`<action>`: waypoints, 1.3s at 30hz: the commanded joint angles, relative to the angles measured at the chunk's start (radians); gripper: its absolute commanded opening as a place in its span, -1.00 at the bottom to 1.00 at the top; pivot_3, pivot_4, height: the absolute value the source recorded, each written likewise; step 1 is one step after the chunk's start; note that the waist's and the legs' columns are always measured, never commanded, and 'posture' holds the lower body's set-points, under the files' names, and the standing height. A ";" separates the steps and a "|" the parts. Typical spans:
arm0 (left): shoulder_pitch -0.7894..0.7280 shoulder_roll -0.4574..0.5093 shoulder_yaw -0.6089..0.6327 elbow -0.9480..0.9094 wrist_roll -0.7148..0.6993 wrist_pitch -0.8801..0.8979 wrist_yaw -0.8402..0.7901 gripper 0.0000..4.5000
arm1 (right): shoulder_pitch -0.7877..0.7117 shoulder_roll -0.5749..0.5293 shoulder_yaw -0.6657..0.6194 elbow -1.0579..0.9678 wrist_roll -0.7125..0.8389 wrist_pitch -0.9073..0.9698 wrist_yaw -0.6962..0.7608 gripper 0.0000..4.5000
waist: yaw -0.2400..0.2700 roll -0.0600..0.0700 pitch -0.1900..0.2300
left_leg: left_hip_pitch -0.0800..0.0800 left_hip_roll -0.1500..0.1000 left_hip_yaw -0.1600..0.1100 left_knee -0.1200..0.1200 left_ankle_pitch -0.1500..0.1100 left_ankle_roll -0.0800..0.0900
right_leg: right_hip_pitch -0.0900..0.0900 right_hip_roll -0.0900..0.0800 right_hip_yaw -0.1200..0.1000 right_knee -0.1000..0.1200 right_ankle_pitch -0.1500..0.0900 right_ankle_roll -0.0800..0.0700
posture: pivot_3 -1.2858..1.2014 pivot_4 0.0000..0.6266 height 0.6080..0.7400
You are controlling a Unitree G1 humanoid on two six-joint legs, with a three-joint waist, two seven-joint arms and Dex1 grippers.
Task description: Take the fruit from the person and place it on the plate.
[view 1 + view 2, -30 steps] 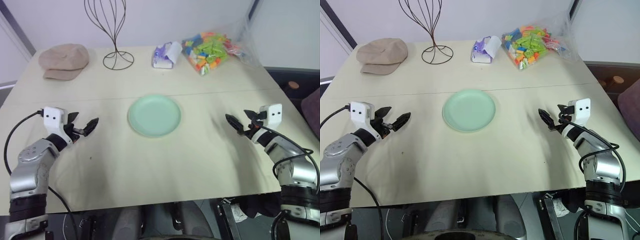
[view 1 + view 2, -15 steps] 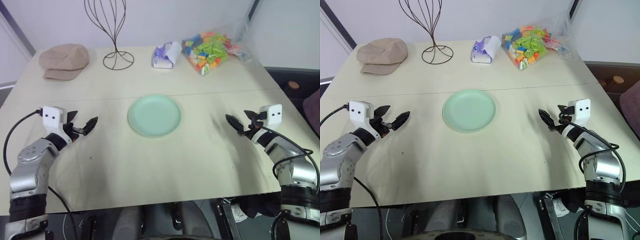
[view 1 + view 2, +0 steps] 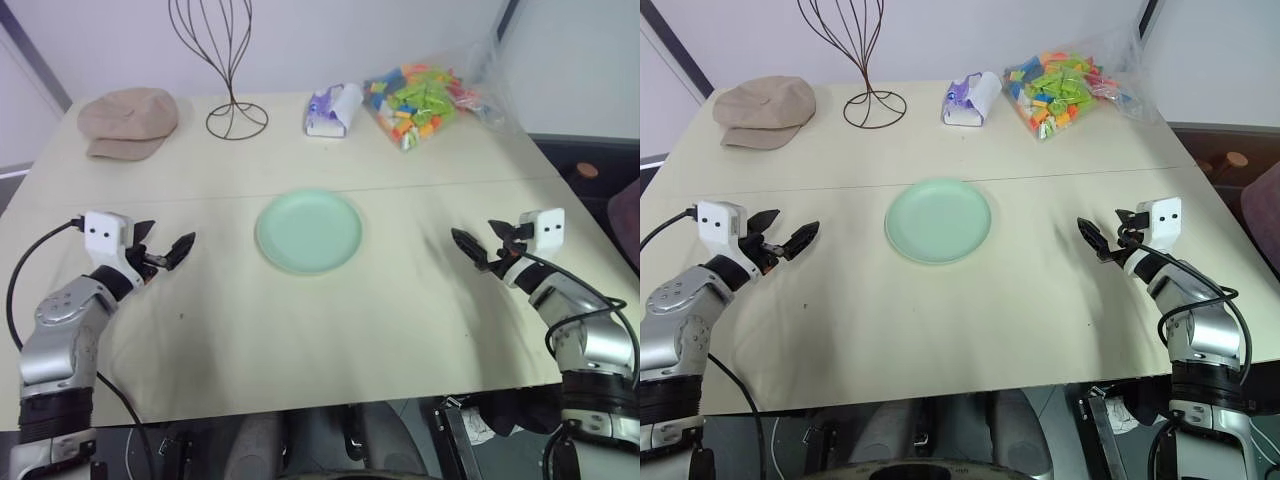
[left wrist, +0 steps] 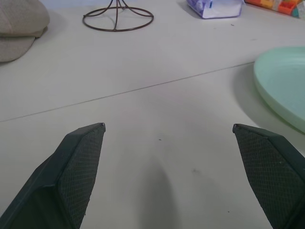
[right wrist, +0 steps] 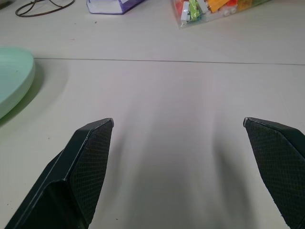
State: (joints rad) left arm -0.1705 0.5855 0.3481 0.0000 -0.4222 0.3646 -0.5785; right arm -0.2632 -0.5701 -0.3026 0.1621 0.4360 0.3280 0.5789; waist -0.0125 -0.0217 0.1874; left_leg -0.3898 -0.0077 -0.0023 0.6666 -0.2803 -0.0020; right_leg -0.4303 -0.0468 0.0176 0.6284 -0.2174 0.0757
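The pale mint-green plate (image 3: 308,231) lies empty in the middle of the table. My left gripper (image 3: 165,243) hovers low over the table to the plate's left, open, with nothing between its fingers. The left wrist view has the plate's rim (image 4: 286,81) just beyond one fingertip. On the plate's right, my right gripper (image 3: 474,241) is also open and empty, pointing toward the table's far edge. In the right wrist view the plate's edge (image 5: 12,76) is off to one side. The fruit and the person are out of view.
Along the far edge stand a tan cap (image 3: 128,118), a wire stand (image 3: 237,121), a tissue pack (image 3: 333,108) and a clear bag of coloured blocks (image 3: 420,98). A seam line crosses the table just behind the plate.
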 commanded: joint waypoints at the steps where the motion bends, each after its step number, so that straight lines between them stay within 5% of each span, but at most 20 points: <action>1: -0.014 0.014 0.019 -0.005 0.006 -0.022 0.004 0.99 | -0.008 -0.009 -0.031 -0.020 0.003 -0.017 -0.001 1.00 | 0.000 0.000 0.000 | 0.000 0.000 0.000 0.000 0.000 0.000 | 0.000 0.000 0.000 0.000 0.000 0.000 | 0.03 -0.52 1.00; 31: -0.018 0.015 0.008 0.020 0.011 -0.040 -0.010 0.99 | -0.011 -0.016 -0.040 -0.050 0.012 0.000 -0.006 1.00 | 0.000 0.000 0.000 | 0.000 0.000 0.000 0.000 0.000 0.000 | 0.000 0.000 0.000 0.000 0.000 0.000 | 0.03 -0.52 1.00; 39: -0.098 0.158 0.097 -0.228 -0.375 0.291 -0.185 0.99 | -0.002 -0.021 -0.045 -0.049 0.007 0.004 0.000 1.00 | 0.001 0.000 0.000 | -0.001 0.000 0.000 0.000 0.000 0.000 | 0.000 0.000 0.000 0.000 0.000 0.000 | 0.03 -0.52 1.00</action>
State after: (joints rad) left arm -0.2361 0.7101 0.3904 -0.1625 -0.6928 0.5907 -0.7391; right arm -0.2630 -0.5713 -0.3181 0.1517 0.4369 0.3381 0.5765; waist -0.0114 -0.0219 0.1875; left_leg -0.3901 -0.0077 -0.0026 0.6667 -0.2803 -0.0020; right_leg -0.4303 -0.0470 0.0174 0.6284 -0.2175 0.0755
